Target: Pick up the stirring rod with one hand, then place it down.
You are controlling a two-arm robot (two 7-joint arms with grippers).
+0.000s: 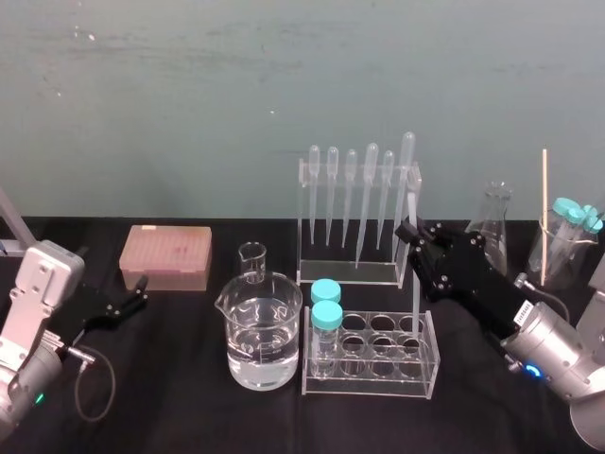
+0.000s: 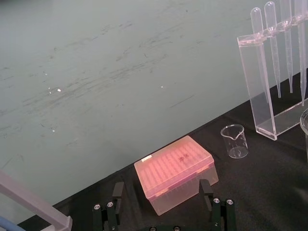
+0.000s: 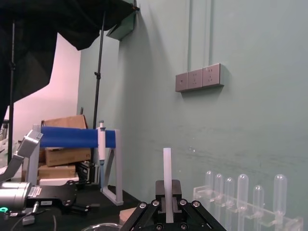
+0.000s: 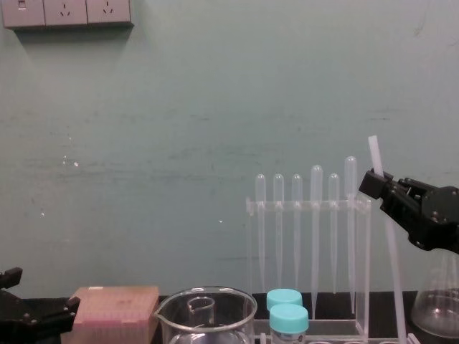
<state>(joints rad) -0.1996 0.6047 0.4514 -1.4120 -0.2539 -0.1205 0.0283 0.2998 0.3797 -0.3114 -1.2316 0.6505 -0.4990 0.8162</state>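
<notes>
Right gripper [image 4: 374, 185] is pinched tight on the long, thin, translucent white stirring rod [image 3: 167, 173]. The grip sits near the rod's upper end, with a short stub poking above the fingers. The rod stands nearly upright with a slight tilt, just in front of the right end of the clear acrylic pipette rack [image 1: 357, 270] and above the clear test-tube rack [image 1: 373, 378]. Its lower end runs down toward that test-tube rack, and I cannot tell whether it touches anything.

Step, as a judgement: the pick-up looks done or nearly done and the rod is in hand — the put-down is not yet done. The next move calls for a free hole in the clear test-tube rack, right below the rod. The rod then has to be lowered and stood upright in that rack before release; the long lower end could clip the rack on the way.

Left gripper [image 2: 160, 187] is parked low on the robot's left, fingers spread wide and holding nothing, facing the pink translucent tip box [image 2: 175, 171].

Writing: none readable — the small white label on the right arm [image 1: 525, 312] is too small to read.
</notes>
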